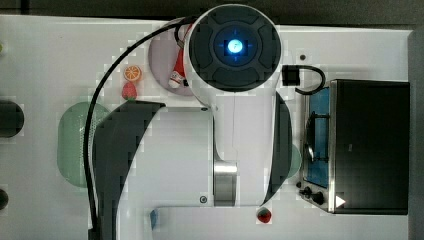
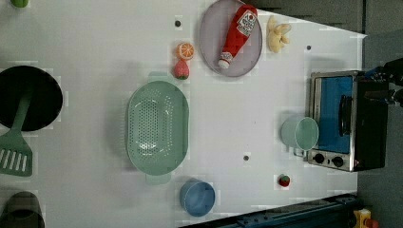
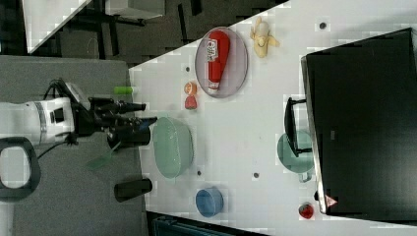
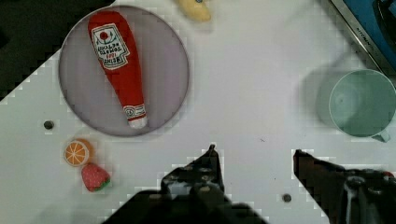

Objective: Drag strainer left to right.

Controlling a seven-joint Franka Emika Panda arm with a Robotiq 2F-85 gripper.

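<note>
One strainer (image 2: 157, 127), lengthwise up-down in left view

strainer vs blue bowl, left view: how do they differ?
The strainer is pale mint green, the blue bowl blue. The strainer is a large oval, the bowl small and round. The strainer's centre is perforated, the bowl's is not. Both sit open side up on the white table.

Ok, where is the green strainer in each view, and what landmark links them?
Top view: strainer at the top view's left, partly under the arm.
Left view: centre.
Right view: left of centre.
Wrist view: not in it.
Shared landmark: the orange slice.
</note>
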